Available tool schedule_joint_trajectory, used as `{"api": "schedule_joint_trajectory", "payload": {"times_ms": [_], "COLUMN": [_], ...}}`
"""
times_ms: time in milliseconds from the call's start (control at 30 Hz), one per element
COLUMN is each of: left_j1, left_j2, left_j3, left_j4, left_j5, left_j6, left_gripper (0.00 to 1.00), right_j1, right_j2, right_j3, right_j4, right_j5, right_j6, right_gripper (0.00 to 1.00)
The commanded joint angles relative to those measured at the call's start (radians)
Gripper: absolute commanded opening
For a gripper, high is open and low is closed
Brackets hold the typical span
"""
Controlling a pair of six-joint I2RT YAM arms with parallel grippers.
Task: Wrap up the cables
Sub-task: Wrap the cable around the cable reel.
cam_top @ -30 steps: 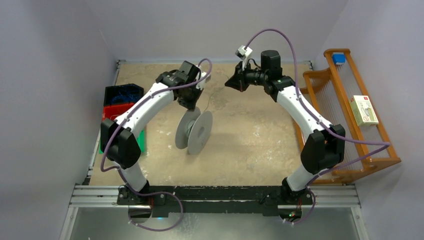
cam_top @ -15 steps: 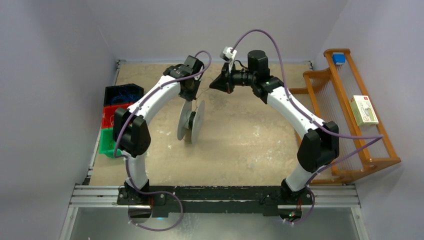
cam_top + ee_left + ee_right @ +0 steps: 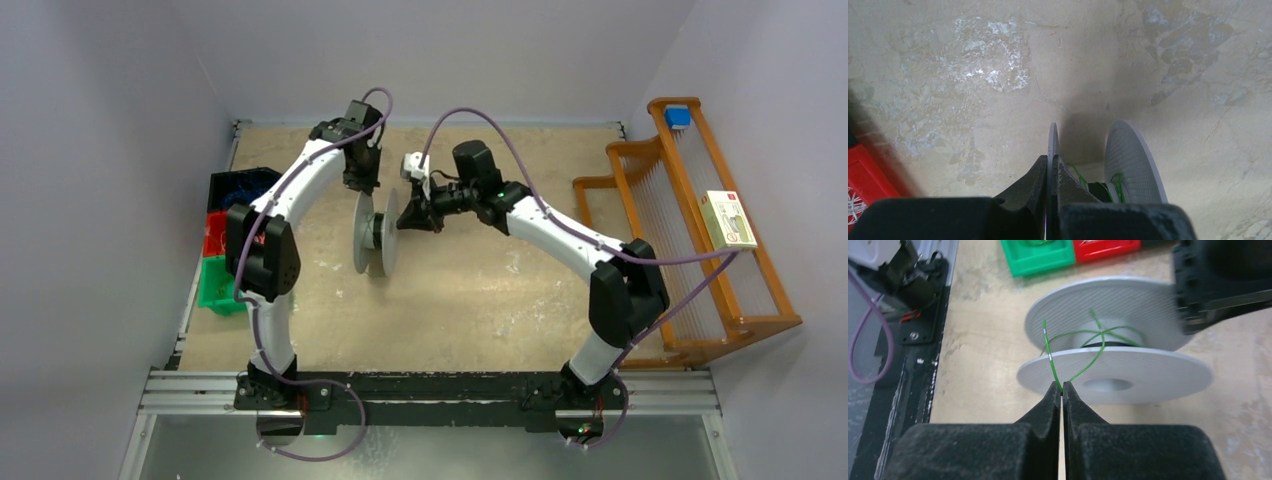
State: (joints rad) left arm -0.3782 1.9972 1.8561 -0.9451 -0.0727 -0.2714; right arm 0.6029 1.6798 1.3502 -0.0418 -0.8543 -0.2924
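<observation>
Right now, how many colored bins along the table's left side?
3, in a row front to back: blue bin farthest, red bin in the middle, green bin nearest the bases. The left arm overlaps them, so another could be hidden.

Soft, even light; close foregrounds slightly blurred.

no text, number or brand is coming through legibly in any view. the white box (image 3: 728, 221) lying on the wooden rack (image 3: 768, 255) is showing a red mark and some dark print on its upper face, but the lettering is appearing too small to make out.
</observation>
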Motion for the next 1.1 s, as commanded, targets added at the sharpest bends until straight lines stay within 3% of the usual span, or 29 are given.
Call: {"api": "schedule_joint_trajectory", "payload": {"times_ms": [0,433,667,1067], "left_j1": [0.013,0.064,0.172,0.258], "left_j2": [-0.004,-0.024,-0.068,-0.155], "left_j3": [0.055,0.095,0.036,-0.177], "left_j4": [0.038,0.097,0.189,0.362], "left_j5": [0.062,0.015,0.213,0.434], "left_j6": [-0.029,-0.112,-0.176,-0.201], "left_gripper": [0.00,0.00,0.00,0.00], "right_j1": [0.037,0.056,0.052,-0.097], "right_j2": [-0.026,-0.039,0.058,0.201], "right_j3": [-0.042,-0.083,-0.133,-0.135], "right_j4": [-0.025,-0.039,-0.027,0.127], "right_j5": [0.024,-0.031,-0.180,-0.219], "right_j6": [-0.077,-0.088,-0.007,0.257], "right_gripper": [0.00,0.00,0.00,0.00]}}
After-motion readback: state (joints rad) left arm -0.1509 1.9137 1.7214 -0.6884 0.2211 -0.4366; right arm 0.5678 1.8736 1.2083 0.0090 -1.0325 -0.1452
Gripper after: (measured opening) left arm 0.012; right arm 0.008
